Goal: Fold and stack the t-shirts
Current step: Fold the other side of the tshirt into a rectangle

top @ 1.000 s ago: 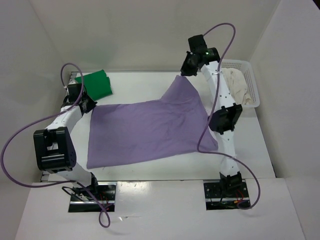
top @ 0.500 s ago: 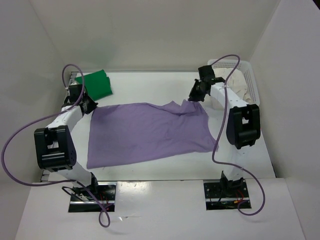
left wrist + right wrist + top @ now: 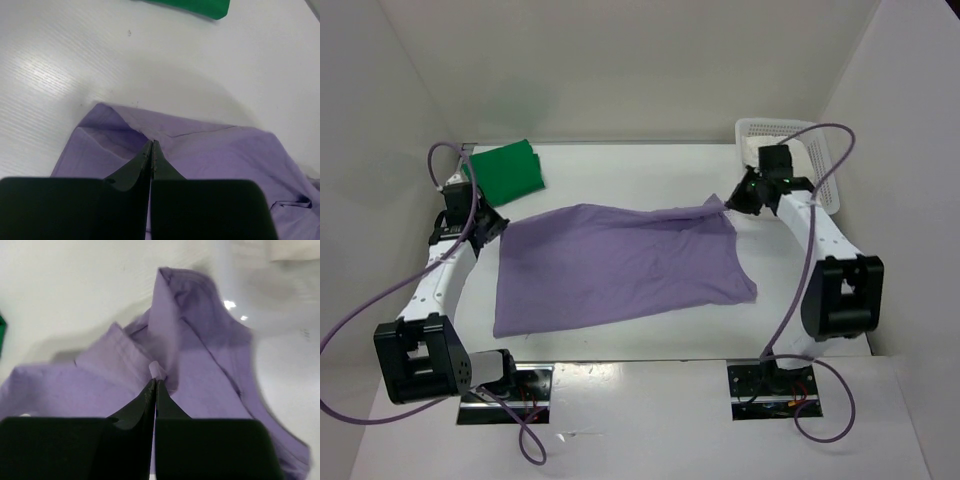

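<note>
Both arms reach forward and low, the left pincer (image 3: 488, 224) and right pincer (image 3: 728, 204) each pressed fully closed.

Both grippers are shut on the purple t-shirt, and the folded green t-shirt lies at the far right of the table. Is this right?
Not quite. The top external view shows the folded green t-shirt at the far left, not right. The left gripper and right gripper are shut on the purple t-shirt.

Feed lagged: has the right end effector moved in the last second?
Yes. The right end effector came down and rightward, toward the white basket, with the purple shirt.
</note>
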You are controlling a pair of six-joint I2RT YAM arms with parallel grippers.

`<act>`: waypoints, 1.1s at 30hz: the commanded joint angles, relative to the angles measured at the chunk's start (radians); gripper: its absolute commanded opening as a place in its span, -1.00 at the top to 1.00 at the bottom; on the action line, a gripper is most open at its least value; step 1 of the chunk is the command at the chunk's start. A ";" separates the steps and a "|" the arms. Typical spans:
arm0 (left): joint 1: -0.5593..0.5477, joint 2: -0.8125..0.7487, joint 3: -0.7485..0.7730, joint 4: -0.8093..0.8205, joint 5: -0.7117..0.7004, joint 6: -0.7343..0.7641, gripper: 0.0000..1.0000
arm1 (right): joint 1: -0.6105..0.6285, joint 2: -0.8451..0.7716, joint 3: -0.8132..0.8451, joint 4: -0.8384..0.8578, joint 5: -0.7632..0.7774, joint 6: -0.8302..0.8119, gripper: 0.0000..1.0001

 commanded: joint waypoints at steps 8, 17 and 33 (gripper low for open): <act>-0.001 0.003 0.021 -0.156 -0.142 0.068 1.00 | -0.115 -0.287 -0.296 -0.036 -0.060 0.009 1.00; -0.001 -0.028 0.001 -0.272 -0.226 0.079 1.00 | -0.115 -0.321 -0.373 -0.056 -0.068 0.009 0.97; -0.001 -0.056 0.001 -0.308 -0.272 0.088 0.35 | -0.053 -0.407 -0.364 -0.195 -0.033 0.027 0.57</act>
